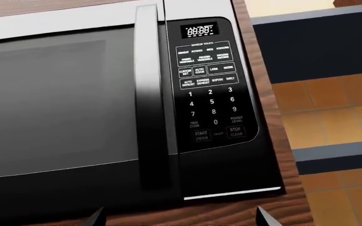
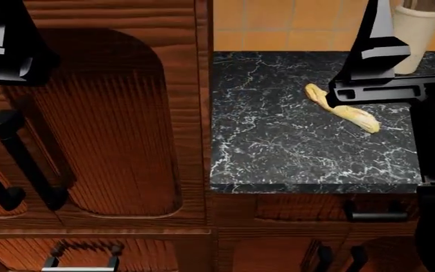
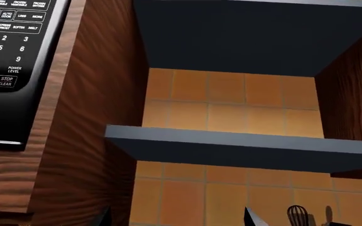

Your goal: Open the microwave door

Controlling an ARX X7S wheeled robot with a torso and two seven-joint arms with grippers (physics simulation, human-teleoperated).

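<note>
Ahead of the left gripper (image 1: 179,217), jaws spread wide, microwave door handle (image 1: 147,94), door shut, untouched.

Dark marbled tabletop (image 2: 278,141) beside reddish wood cabinets (image 2: 111,124); orange tiled wall (image 3: 231,99) behind; grey shelf (image 3: 244,148) crossing the tiles.

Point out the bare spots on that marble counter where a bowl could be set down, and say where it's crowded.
The marble counter is bare across its whole near half, from the front edge up to the banana, and along its left side beside the wooden cabinet. The far right corner is crowded: the banana, a cream utensil holder and the right arm overhanging it.
</note>
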